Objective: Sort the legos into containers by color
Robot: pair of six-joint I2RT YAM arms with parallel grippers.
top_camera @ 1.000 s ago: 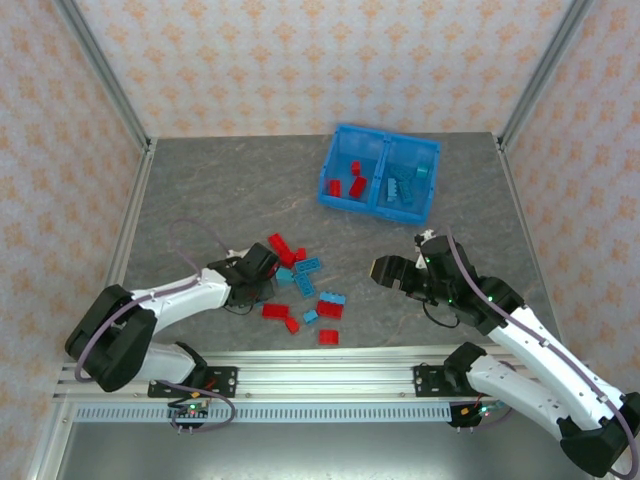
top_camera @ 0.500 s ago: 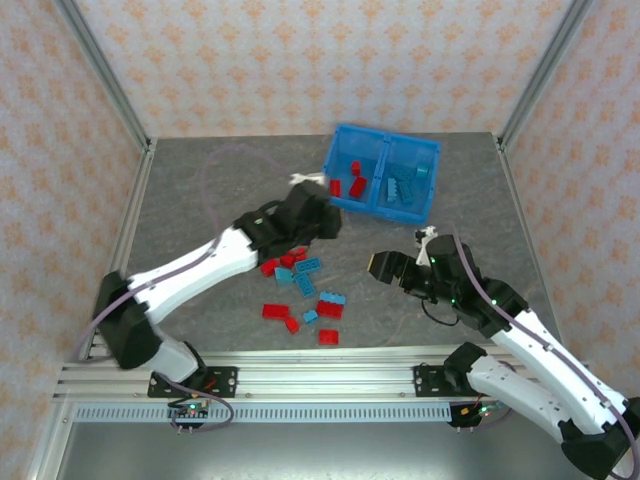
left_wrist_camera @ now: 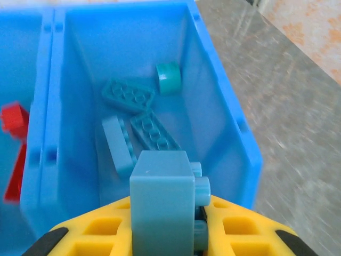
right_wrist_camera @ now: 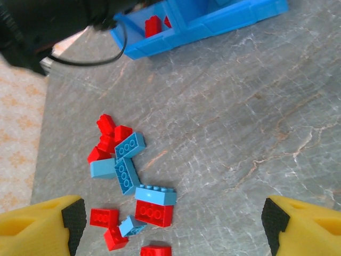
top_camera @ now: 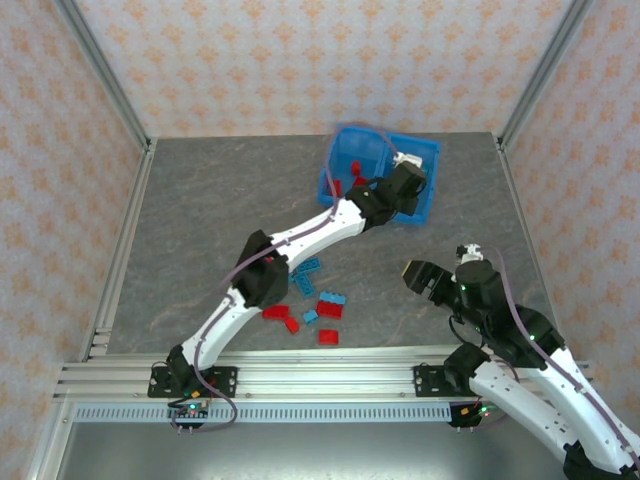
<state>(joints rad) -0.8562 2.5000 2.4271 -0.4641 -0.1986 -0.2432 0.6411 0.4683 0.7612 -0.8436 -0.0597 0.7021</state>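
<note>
My left gripper (top_camera: 405, 186) hangs over the right compartment of the blue bin (top_camera: 430, 152), shut on a light blue brick (left_wrist_camera: 162, 196) that stands between its yellow fingers (left_wrist_camera: 106, 229). Several teal legos (left_wrist_camera: 128, 96) lie in that compartment (left_wrist_camera: 226, 112). Red legos (left_wrist_camera: 13, 120) sit in the left compartment (top_camera: 355, 172). A loose pile of red and blue legos (top_camera: 310, 298) lies mid-table, seen too in the right wrist view (right_wrist_camera: 133, 178). My right gripper (top_camera: 416, 274) hovers open to the right of the pile, nothing between its fingers (right_wrist_camera: 173, 221).
The left arm's white links (top_camera: 300, 240) stretch diagonally across the table above the pile. Bare grey tabletop (right_wrist_camera: 250, 122) lies between the pile and the bin (right_wrist_camera: 213, 21). Metal frame posts and patterned walls close off the table's sides and back.
The left arm swung from the pile up to the bin, carrying the light blue brick over the right compartment. The right arm shifted slightly to the right.
</note>
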